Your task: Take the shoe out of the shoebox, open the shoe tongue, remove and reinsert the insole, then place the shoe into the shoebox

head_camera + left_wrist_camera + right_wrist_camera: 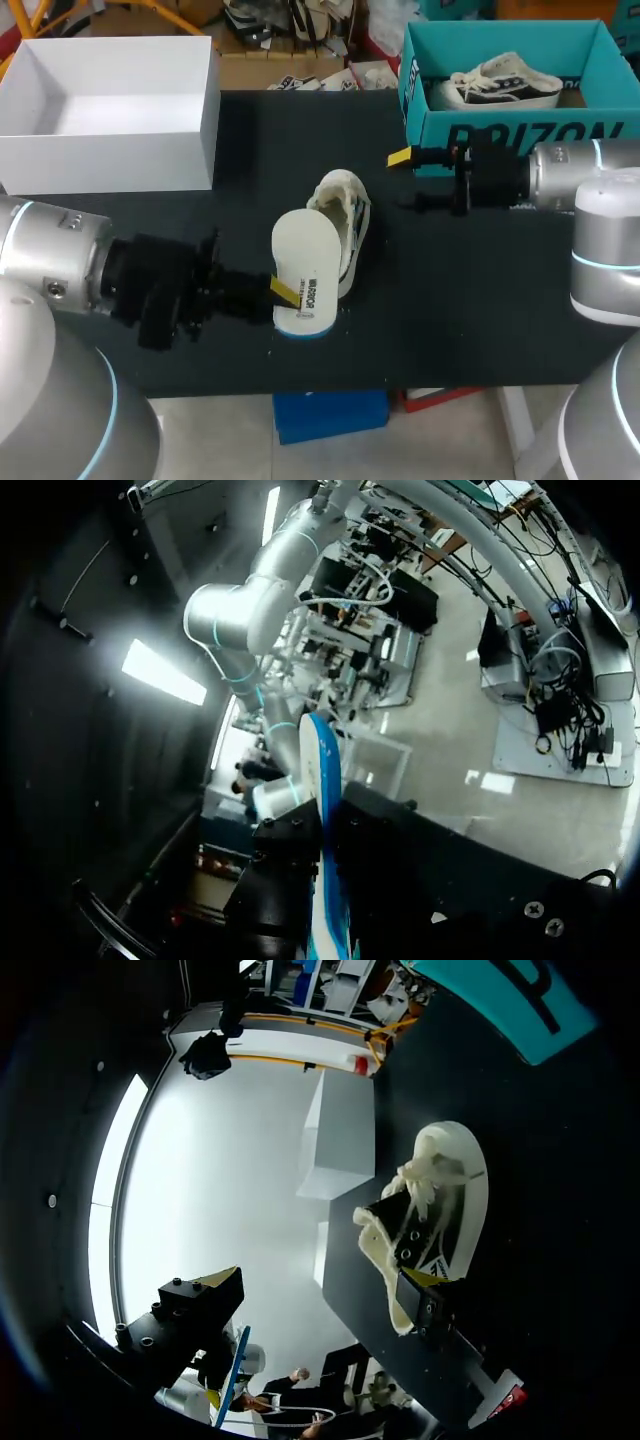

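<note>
- Insole (305, 262): white with a blue rim at its near end. Lies over the middle of the table (450, 300), broad face up towards the head camera. Long axis runs from the near edge to the far edge, a little slanted. In the left wrist view it shows edge-on, reaching out ahead of the fingers.
- Shoe (348, 225): cream sole, dark canvas, pale laces. Stands on its sole on the table, just beside and partly behind the insole, on the side nearer the right arm. Long axis runs roughly alongside the insole. Rounded toe points to the far edge, heel and opening towards the near edge.
- Left gripper (280, 290): clamped on the insole near its near end, one finger on each face.
- Left arm (50, 265): comes in low from the near left corner and lies almost level across the table.
- Right gripper (408, 182): fingers apart and holding nothing. Hovers in front of the shoebox (500, 135), pointing across the table at the shoe and well apart from it.
- Right arm (570, 175): comes in level from the right edge.
- Shoebox: teal, lid off, at the far right corner of the table.
- Second shoe (505, 82): lies inside the shoebox.
- White box (110, 150): open-topped, at the far left corner.
</note>
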Available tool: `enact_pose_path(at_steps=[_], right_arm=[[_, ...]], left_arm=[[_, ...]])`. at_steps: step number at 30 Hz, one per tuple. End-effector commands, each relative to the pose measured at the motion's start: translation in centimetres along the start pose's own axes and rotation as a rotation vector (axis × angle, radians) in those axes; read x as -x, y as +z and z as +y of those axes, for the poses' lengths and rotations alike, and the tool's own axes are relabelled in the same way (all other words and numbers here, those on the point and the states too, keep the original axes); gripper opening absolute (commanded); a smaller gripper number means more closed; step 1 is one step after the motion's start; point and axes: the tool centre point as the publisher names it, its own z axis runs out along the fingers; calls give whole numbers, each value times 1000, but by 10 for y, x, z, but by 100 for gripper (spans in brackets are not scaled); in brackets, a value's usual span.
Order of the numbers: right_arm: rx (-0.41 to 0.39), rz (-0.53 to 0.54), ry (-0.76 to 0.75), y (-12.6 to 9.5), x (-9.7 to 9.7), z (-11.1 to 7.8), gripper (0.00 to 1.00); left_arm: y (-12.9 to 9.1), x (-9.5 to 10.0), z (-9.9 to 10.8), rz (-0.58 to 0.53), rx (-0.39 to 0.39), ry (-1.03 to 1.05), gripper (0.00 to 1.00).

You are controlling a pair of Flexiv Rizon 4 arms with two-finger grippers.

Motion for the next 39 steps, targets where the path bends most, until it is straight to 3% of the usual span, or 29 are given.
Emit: enact_pose_path(at_steps=[1,10,17,30,39], right_arm=[[3,0,0,1,1,-1,100],[3,0,0,1,1,-1,100],[3,0,0,1,1,-1,100],[3,0,0,1,1,-1,100],[3,0,0,1,1,-1,100]], left_arm=[[5,-26,-7,-83,48,133,0],[11,-53,13,-178,29,304,0],[26,-71,39,-185,19,422,0],[57,-103,113,-133,32,435,0],[59,-96,166,-115,72,449,0]])
